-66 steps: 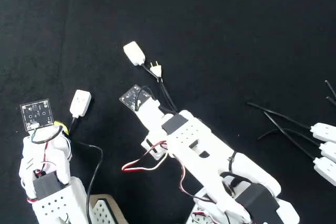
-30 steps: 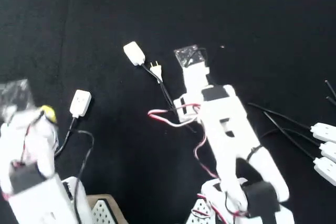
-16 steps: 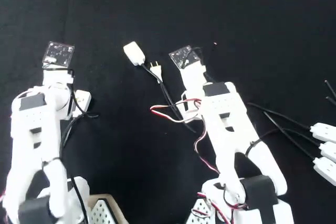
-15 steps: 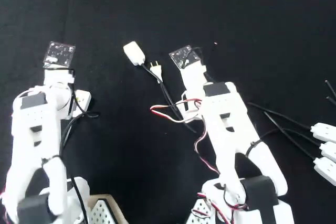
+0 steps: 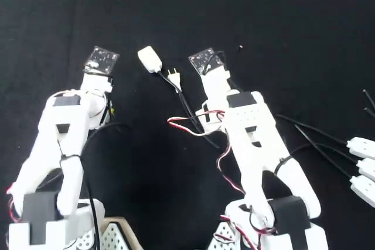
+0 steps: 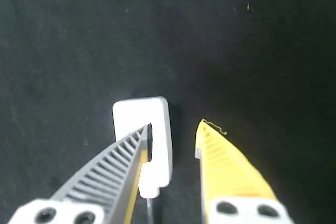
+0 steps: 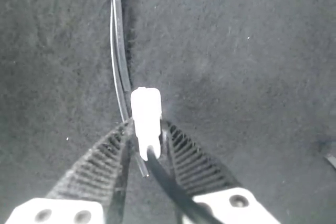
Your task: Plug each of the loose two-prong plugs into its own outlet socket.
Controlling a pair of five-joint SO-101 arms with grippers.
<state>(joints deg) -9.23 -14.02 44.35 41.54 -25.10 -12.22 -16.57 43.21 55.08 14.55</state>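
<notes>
Inspection of black bench [image 5: 281, 39]: found right gripper [image 7: 146, 125] closed narrow on white plug [image 7: 145, 106], with thin cables [image 7: 118, 51] just beside it. Found left gripper [image 6: 174, 126] part open above white outlet socket [image 6: 139, 114], socket under grey finger [image 6: 113, 166], apart from yellow finger [image 6: 226, 166]. Noted second plug [image 5: 173, 76], prongs exposed, loose on bench just beside second socket [image 5: 150, 60]; further white connectors [image 5: 362, 146] at bench edge, well apart.

arm [image 5: 58, 139] [image 5: 252, 139] x2; outlet socket [image 5: 150, 60] [image 6: 157, 140] x2; two-prong plug [image 5: 173, 76] [image 7: 145, 111] x2; white corded bits [image 5: 360, 146] [image 5: 367, 167] [image 5: 363, 188] over at the table [image 5: 293, 39] edge x3, can't tell which kind
</notes>
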